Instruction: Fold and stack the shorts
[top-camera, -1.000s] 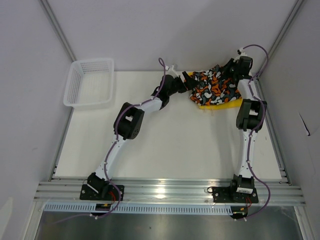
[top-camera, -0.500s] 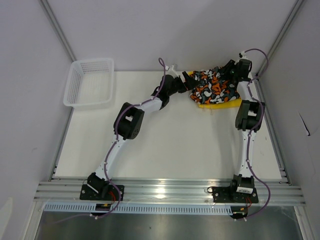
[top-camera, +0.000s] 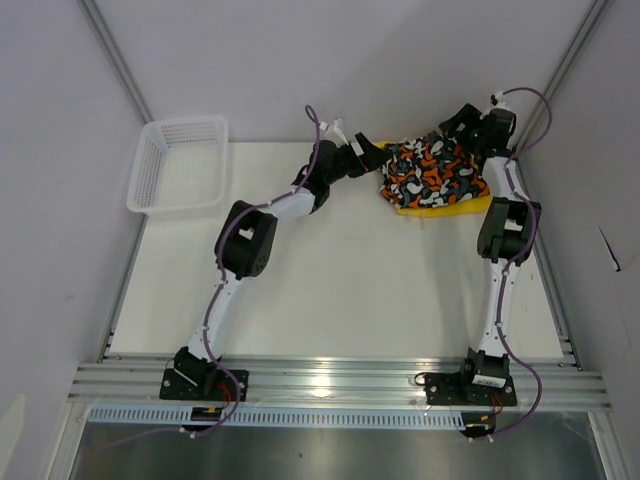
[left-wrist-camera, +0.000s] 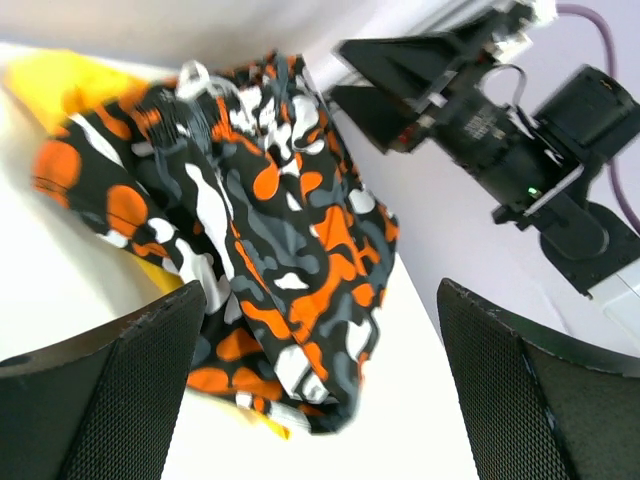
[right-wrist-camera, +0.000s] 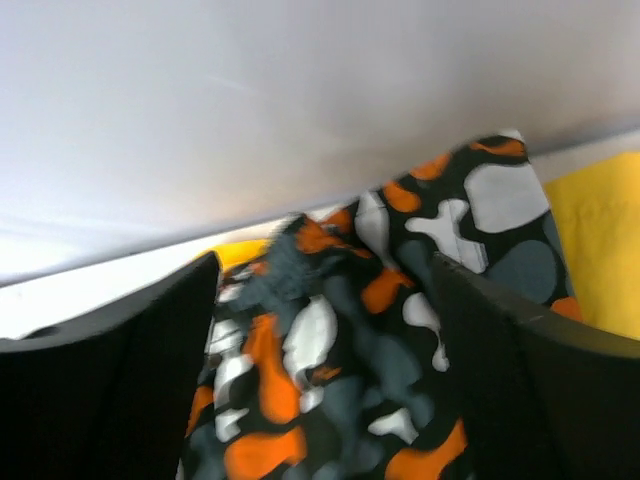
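The patterned shorts (top-camera: 435, 175) lie bunched at the back right of the table, on top of the yellow shorts (top-camera: 452, 209), of which only an edge shows. My left gripper (top-camera: 372, 158) hovers just left of the pile, open, with the patterned shorts (left-wrist-camera: 270, 230) ahead of its fingers (left-wrist-camera: 110, 390) and yellow fabric (left-wrist-camera: 50, 85) behind. My right gripper (top-camera: 462, 122) is raised at the pile's far right corner by the back wall, open. The patterned cloth (right-wrist-camera: 340, 360) lies loose below its spread fingers (right-wrist-camera: 100, 400), with yellow (right-wrist-camera: 600, 240) to the right.
A white mesh basket (top-camera: 145, 170) stands at the back left corner of the table. The back wall runs close behind the pile, and the right frame rail (top-camera: 545, 260) passes beside the right arm. The right arm's wrist (left-wrist-camera: 480, 110) shows in the left wrist view.
My right gripper has opened, let go of the patterned shorts and lifted back toward the wall. The left arm has drawn back slightly to the left. The pile has settled flatter.
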